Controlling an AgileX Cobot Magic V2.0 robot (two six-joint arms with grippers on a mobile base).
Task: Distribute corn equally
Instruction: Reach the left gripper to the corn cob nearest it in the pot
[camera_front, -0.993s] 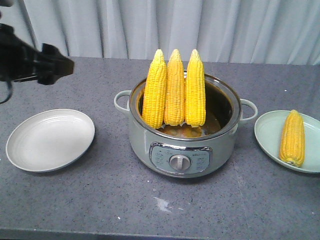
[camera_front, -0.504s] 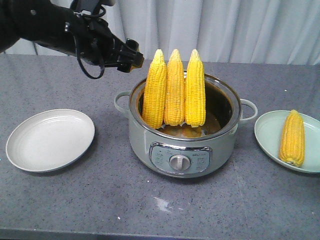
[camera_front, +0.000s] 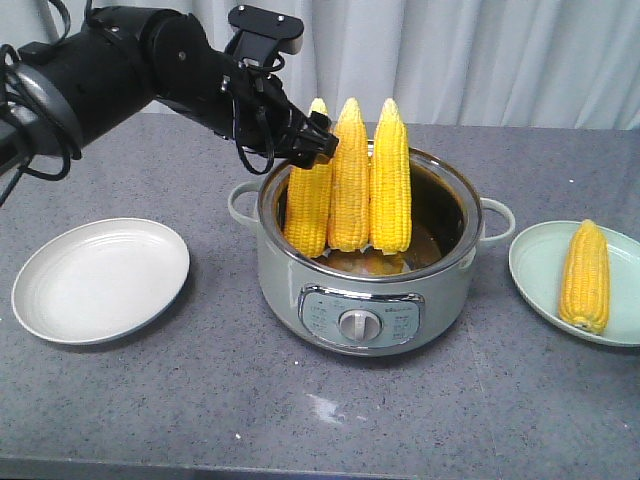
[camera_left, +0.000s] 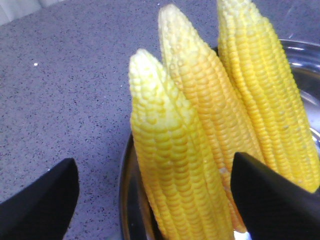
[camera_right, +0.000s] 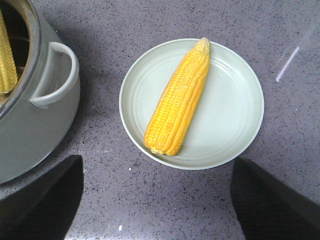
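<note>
Nearest, on the grey speckled bench (camera_front: 200, 400): a round white plate (camera_front: 100, 285) at the left, with no corn on it, and a round pale green plate (camera_front: 535, 262) at the right, carrying one yellow cob (camera_front: 585, 277) laid flat. Above this green plate, the right hand (camera_right: 156, 200), fingers wide apart, holding nothing.

Level with the plates, in the middle: a silver-grey round electric pot (camera_front: 290, 290) with a dial. Inside, three more yellow cobs standing on end, tips up, pressed side by side: left cob (camera_front: 308, 215), middle cob (camera_front: 349, 180), right cob (camera_front: 391, 180).

Just in front, the black left hand (camera_front: 315, 142), fingers apart on either side of the left cob, near its upper part. Not closed yet; not possible to tell about contact.

Possible trouble, by judgement:
- No gap visible between left cob and middle cob, so easy to push one finger (camera_left: 270, 200) against the middle cob, to tip it, or to clamp two together.
- Tapered shape near the tip, so likely to slide out of a high grip.
- On lifting, danger of dragging the neighbours, or of knocking the low end on the pot rim and dropping the cob.
- Four cobs in all, so probably two for each plate; a wrong plate would spoil the count.

Farthest, a pale pleated curtain (camera_front: 450, 50).
</note>
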